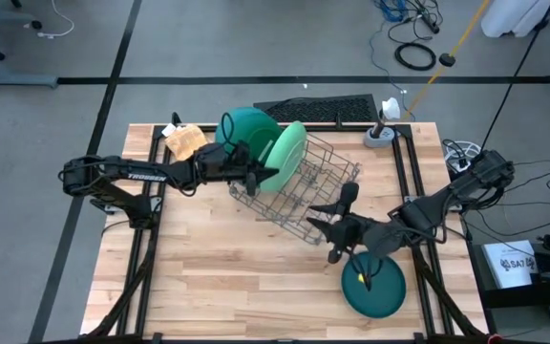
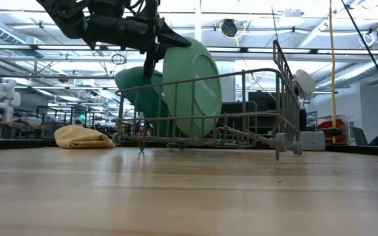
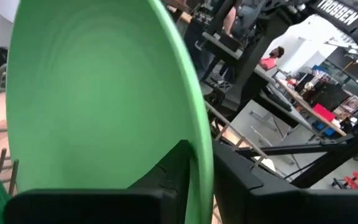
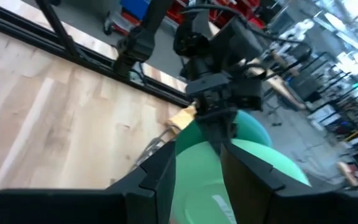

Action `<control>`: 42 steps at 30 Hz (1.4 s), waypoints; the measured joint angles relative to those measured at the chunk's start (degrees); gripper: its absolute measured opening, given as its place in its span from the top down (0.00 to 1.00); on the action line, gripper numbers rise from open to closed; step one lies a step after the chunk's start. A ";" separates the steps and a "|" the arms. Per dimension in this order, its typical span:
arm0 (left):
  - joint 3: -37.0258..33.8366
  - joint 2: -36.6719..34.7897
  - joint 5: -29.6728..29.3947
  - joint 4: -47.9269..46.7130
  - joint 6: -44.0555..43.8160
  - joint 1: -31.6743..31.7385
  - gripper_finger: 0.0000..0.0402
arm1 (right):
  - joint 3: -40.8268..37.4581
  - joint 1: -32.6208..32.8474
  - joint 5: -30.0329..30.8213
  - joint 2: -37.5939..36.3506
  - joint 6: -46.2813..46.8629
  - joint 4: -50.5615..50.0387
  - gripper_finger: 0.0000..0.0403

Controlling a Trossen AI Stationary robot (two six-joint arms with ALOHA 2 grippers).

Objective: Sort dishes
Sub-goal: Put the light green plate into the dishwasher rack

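Note:
A grey wire rack stands at the middle of the table. A light green plate stands on edge in the rack, its lower rim down among the wires. A dark green bowl stands on edge just behind it. My left gripper reaches in from the table's left and is shut on the light green plate's rim. A teal plate lies flat on the table at the near right. Above it and near the rack's right corner, my right gripper hangs open with nothing between its fingers. My left gripper pinches the light green plate's rim between its two fingers, one finger on the plate's face and the other behind it. The fingers come about level from the table's left, at the plate's upper edge. The plate stands tilted, its lower edge in the rack.
A tan waffle cloth lies at the far left of the table. A black keyboard and a small grey stand sit along the far edge. Bare wood lies at the near left.

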 joint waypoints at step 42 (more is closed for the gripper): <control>1.46 -3.28 -0.43 -0.68 7.86 0.00 0.39 | 0.02 -2.33 -1.60 0.94 3.09 -2.33 0.71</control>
